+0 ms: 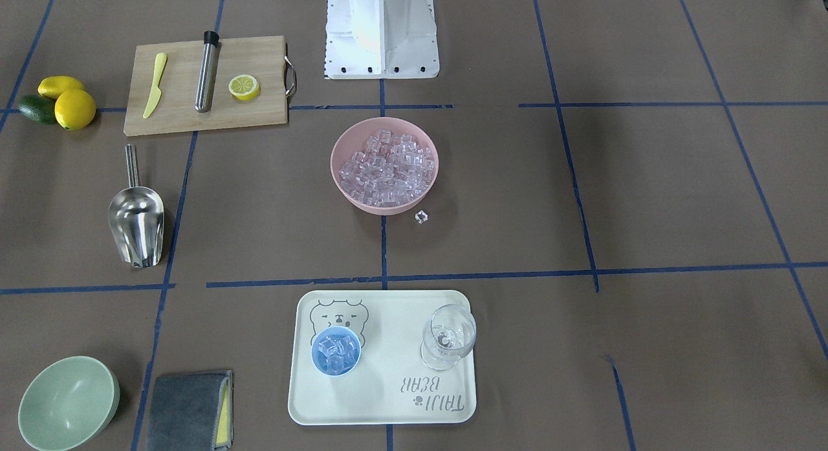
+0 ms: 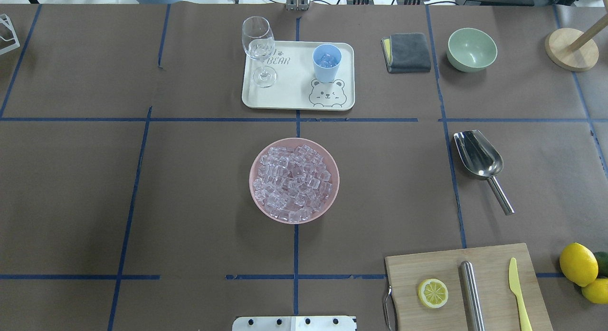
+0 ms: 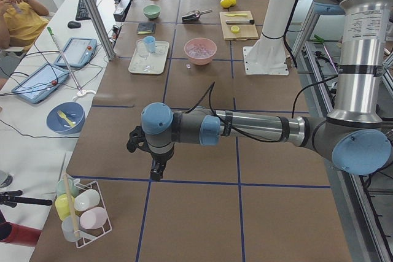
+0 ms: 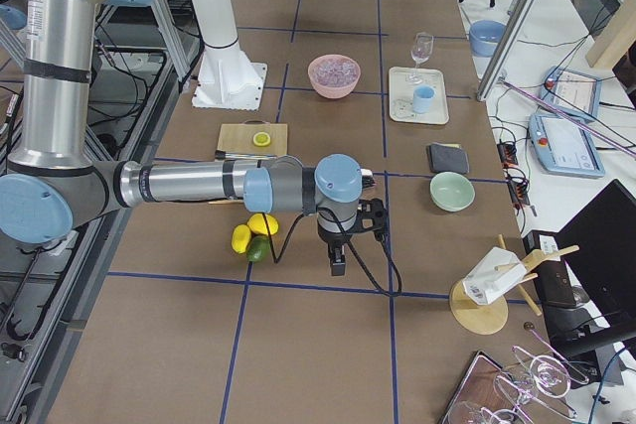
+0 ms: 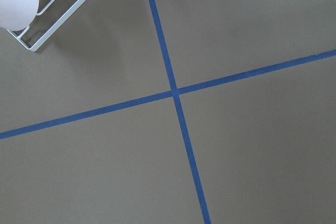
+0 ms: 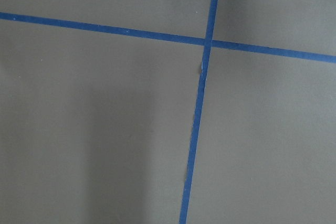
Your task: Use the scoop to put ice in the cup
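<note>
Ice (image 1: 386, 169) fills a pink bowl (image 2: 256, 198) at the table's middle. One loose cube (image 1: 421, 216) lies on the table beside the bowl. The light-blue cup (image 1: 336, 351) stands on a cream tray (image 1: 388, 399) and holds some ice cubes; it also shows in the overhead view (image 2: 327, 62). The steel scoop (image 2: 477, 155) lies empty on the table on my right side, untouched. My left gripper (image 3: 156, 173) hangs over bare table far from these things, and so does my right gripper (image 4: 338, 265). Both are open.
A wine glass (image 2: 259, 51) stands on the tray. A cutting board (image 2: 468, 286) holds a lemon half, a steel tube and a yellow knife. Lemons (image 2: 578, 264), a green bowl (image 2: 471, 49) and a grey cloth (image 2: 407, 52) lie on the right side.
</note>
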{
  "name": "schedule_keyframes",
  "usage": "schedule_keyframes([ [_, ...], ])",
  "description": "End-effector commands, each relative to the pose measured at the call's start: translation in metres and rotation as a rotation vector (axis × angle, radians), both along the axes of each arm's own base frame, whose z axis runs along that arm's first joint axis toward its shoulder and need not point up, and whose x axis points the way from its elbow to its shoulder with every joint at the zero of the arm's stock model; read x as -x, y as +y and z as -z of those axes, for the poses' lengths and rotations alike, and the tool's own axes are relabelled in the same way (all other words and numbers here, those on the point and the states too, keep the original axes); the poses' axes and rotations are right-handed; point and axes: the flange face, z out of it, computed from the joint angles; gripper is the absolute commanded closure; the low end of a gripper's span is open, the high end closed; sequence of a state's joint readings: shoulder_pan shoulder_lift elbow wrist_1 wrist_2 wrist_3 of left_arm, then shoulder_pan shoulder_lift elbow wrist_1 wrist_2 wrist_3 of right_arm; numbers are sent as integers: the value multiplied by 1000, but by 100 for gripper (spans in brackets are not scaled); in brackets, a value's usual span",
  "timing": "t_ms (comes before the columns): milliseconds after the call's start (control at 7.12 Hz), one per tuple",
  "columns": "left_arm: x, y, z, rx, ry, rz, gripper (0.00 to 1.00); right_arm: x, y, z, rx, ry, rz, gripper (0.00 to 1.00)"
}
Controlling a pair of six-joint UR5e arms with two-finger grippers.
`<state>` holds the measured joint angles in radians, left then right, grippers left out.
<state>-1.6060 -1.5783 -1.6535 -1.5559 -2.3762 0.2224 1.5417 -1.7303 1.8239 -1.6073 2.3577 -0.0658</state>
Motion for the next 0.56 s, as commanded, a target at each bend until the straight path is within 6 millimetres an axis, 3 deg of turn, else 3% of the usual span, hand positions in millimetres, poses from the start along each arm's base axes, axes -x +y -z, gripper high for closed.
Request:
schedule_keyframes([
  [0, 0, 0, 1, -4, 1, 0, 0, 0, 0, 0, -5, 0, 3, 0],
  [421, -1, 0, -2, 0, 2, -2, 0, 0, 5, 1, -3, 0, 3, 0],
])
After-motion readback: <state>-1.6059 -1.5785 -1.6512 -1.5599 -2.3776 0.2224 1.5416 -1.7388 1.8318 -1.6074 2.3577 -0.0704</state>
